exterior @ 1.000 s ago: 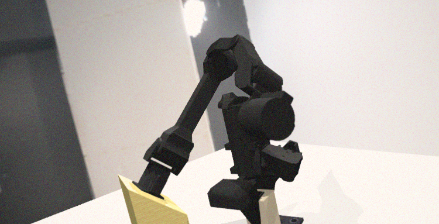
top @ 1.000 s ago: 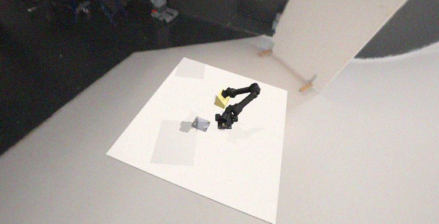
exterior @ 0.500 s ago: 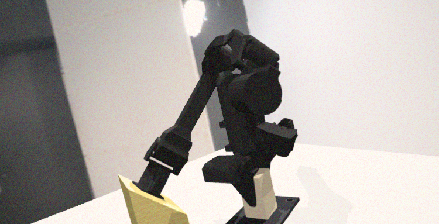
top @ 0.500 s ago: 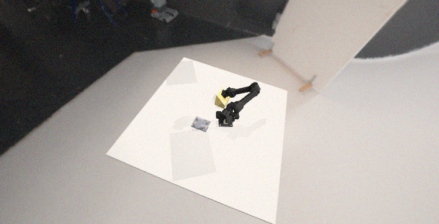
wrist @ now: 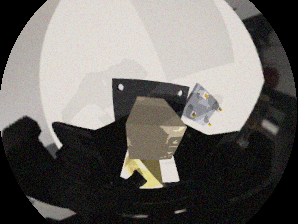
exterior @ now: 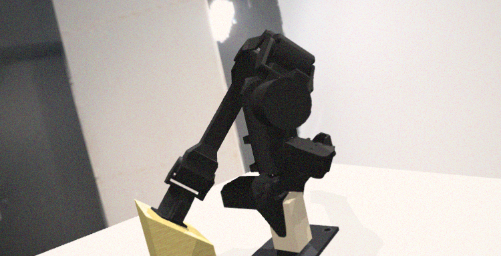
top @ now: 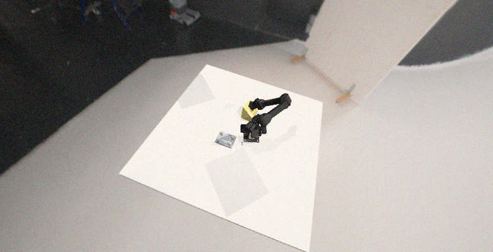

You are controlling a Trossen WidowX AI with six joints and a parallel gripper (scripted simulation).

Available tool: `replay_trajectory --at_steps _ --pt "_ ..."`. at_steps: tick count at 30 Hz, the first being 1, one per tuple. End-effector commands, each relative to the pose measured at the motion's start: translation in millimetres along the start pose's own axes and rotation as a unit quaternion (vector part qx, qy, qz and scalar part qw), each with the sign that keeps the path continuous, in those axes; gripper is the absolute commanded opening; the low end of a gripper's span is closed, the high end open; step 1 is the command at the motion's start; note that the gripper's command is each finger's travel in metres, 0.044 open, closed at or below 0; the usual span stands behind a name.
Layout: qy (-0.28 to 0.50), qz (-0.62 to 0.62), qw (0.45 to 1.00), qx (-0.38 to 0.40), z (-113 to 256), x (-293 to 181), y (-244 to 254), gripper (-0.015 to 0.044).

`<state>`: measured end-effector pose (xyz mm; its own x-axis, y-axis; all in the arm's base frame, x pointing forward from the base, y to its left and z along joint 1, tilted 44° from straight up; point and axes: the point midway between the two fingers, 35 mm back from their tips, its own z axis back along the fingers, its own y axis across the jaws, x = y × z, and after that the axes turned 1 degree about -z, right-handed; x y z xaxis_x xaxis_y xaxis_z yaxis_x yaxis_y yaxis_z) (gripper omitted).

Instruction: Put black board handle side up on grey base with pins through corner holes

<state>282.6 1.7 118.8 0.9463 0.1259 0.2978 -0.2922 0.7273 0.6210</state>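
Your fingers (top: 252, 135) (exterior: 284, 219) are clamped on the handle (exterior: 296, 219) (wrist: 156, 127), the black board (top: 256, 141) (exterior: 324, 235) (wrist: 150, 90) beneath it, near the grey base (top: 225, 139) (wrist: 199, 107), and a poorly matched turn could leave holes missing pins!
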Motion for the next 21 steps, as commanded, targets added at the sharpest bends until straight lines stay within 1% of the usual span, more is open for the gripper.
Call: replay_trajectory --at_steps 1,21 --pt "0.002 -0.008 1.0 -0.002 0 2 -11 0.0" --pt "0.001 -0.061 0.998 -0.007 4 9 -59 0.0"
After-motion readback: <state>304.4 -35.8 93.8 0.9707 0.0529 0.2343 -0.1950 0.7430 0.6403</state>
